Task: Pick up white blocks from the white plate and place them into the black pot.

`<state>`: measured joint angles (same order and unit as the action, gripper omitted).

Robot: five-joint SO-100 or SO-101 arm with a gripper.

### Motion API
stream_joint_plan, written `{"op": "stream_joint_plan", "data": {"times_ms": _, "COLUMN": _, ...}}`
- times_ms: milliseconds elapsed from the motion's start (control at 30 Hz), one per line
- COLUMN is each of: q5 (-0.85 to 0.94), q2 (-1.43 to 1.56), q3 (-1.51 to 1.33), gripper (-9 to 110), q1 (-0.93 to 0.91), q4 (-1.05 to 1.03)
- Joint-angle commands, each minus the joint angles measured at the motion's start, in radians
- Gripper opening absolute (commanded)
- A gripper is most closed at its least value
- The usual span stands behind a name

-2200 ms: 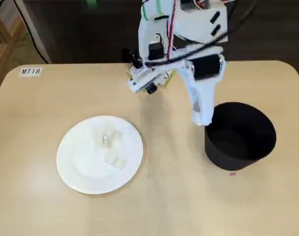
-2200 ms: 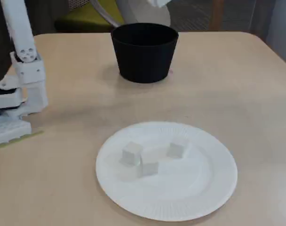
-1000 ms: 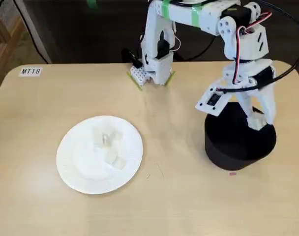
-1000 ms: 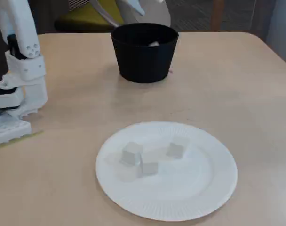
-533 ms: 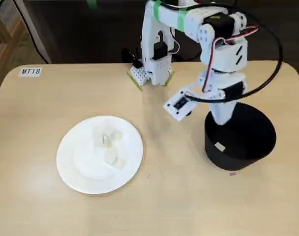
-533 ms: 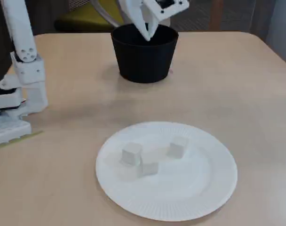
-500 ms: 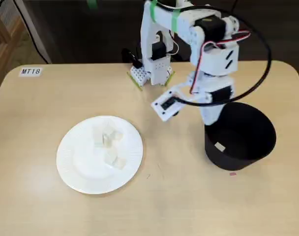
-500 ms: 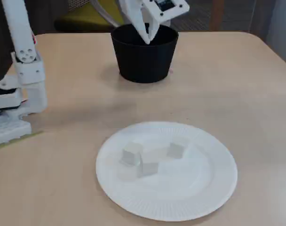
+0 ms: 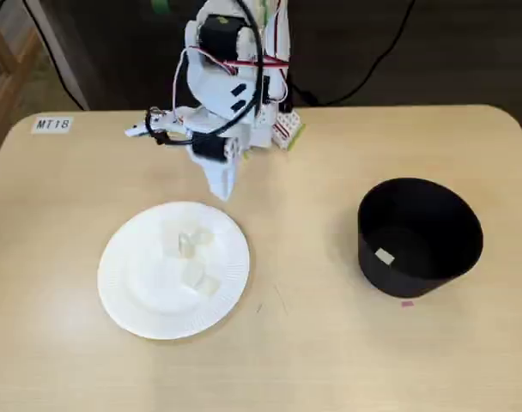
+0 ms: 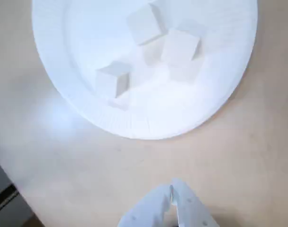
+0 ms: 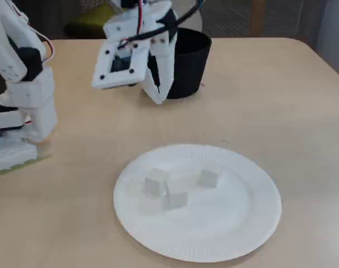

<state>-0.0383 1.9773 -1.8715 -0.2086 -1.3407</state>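
- My gripper (image 10: 171,189) hangs empty, tips together, beside the white plate (image 10: 77,99) holding three white blocks (image 10: 181,46).
- Only a fixed view shows one block (image 9: 384,256) inside the black pot (image 9: 420,236), far right.

There's a small white label reading "MT18" (image 9: 53,124) stuck at the upper left of the light wooden table (image 9: 330,360) in a fixed view. A tiny pink scrap (image 9: 406,303) sits lower right, and a yellow-green chair seat (image 11: 94,25) shows upper left in the other.
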Motion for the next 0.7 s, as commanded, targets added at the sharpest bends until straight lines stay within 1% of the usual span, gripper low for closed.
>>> {"op": "stream_joint_plan", "data": {"times_ms": 0, "q5": -0.002, "q2": -0.043, "q3": 0.017, "gripper": -2, "q1": -0.051, "q4": 0.055}}
{"op": "stream_joint_plan", "data": {"times_ms": 100, "q5": 0.0, "q2": -0.106, "q3": 0.04, "gripper": -2, "q1": -0.094, "q4": 0.101}}
{"op": "stream_joint_plan", "data": {"times_ms": 167, "q5": 0.04, "q2": -0.17, "q3": 0.072, "gripper": 16, "q1": -0.112, "q4": 0.095}}
{"op": "stream_joint_plan", "data": {"times_ms": 200, "q5": 0.063, "q2": -0.199, "q3": 0.083, "gripper": 21, "q1": -0.115, "q4": 0.094}}
{"op": "stream_joint_plan", "data": {"times_ms": 367, "q5": 0.087, "q2": -0.311, "q3": 0.146, "gripper": 34, "q1": -0.16, "q4": 0.072}}
{"op": "stream_joint_plan", "data": {"times_ms": 567, "q5": 0.074, "q2": -0.428, "q3": 0.252, "gripper": 38, "q1": -0.163, "q4": 0.031}}
{"op": "stream_joint_plan", "data": {"times_ms": 667, "q5": 0.061, "q2": -0.468, "q3": 0.276, "gripper": 38, "q1": -0.16, "q4": 0.038}}
